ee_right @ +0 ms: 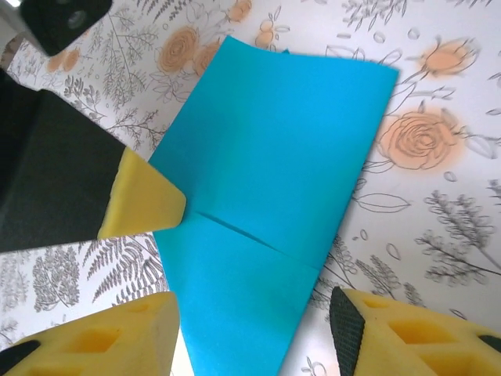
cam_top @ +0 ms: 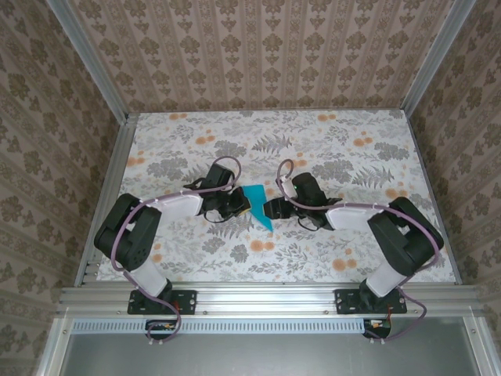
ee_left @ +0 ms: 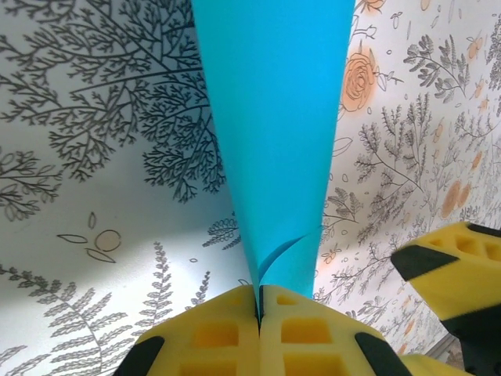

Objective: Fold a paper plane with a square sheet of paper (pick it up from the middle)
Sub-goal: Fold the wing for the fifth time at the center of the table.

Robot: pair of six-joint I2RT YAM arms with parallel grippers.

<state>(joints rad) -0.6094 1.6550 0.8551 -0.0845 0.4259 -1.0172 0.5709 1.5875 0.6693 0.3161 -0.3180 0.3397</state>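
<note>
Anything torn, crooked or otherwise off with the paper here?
The turquoise paper shows a short slanted line near where the shut left gripper pinches it, with a curled edge there. It may be a tear or just an overlapping fold layer; I cannot tell which.

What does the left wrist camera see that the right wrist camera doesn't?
Left wrist camera: the left fingers squeezed shut on the blue paper, which gets wider going away from them. Right wrist camera: the right fingers standing apart on either side of the paper, and its wide flat face with a crease line across. Both: the blue paper and the flowery tablecloth.
</note>
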